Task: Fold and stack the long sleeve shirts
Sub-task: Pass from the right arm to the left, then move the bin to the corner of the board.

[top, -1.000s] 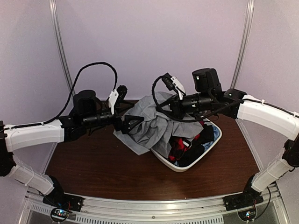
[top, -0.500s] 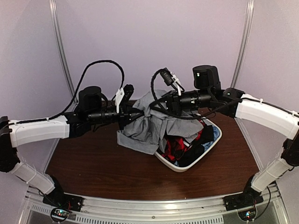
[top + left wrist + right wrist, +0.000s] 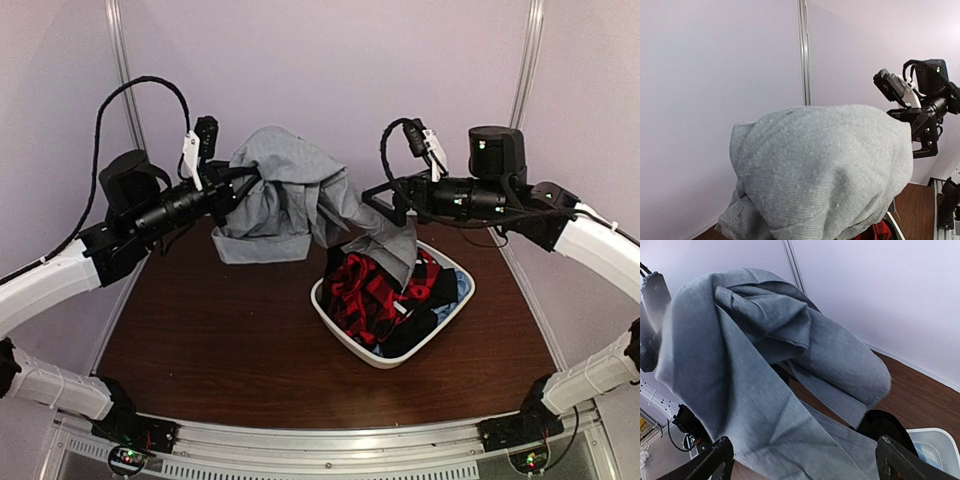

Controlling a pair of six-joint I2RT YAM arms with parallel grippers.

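A light-grey long sleeve shirt hangs bunched in the air over the back of the table. My left gripper is shut on its upper left part, the fingers buried in cloth. In the left wrist view the grey shirt covers the jaws completely. One tail of the shirt trails down toward the basket. My right gripper stands open just right of the shirt. In the right wrist view its fingers are spread wide, with the grey shirt hanging before them.
The white basket holds a red-and-black plaid garment, plus black and blue clothes. Its corner shows in the right wrist view as the basket. Brown table lies in front and to the left. The right gripper shows in the left wrist view.
The left gripper shut on the grey shirt and lifted it up and left, off the basket. The right gripper opened, let go of the shirt and drew back to the right.
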